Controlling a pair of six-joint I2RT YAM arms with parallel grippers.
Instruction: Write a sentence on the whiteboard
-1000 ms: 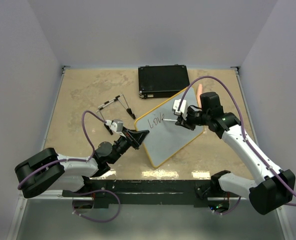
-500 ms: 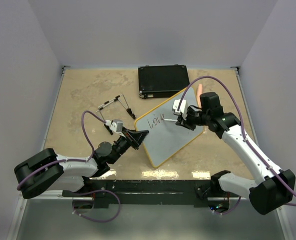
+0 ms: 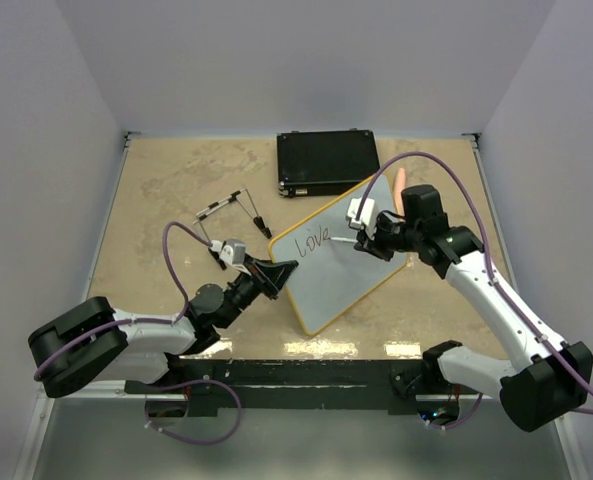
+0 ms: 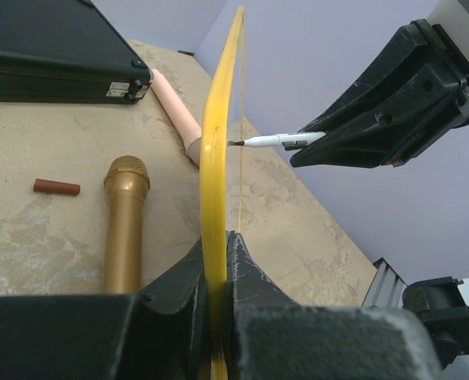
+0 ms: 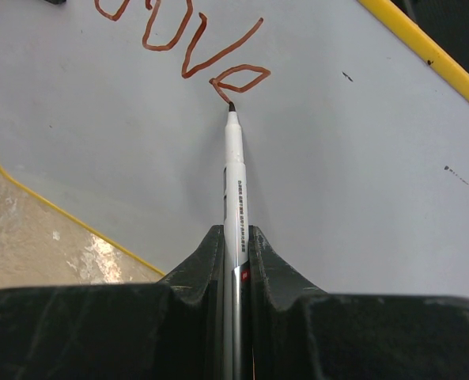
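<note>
My right end effector is clenched on a white marker whose tip meets the whiteboard at the end of the "e". My left end effector is clamped on the board's yellow edge, propping it tilted up off the worktop, near the black case. Of the sentence only "Love" stands written, in reddish-brown ink, so I judge the task early: the remaining words are yet to come, and most of the face is bare.
</note>
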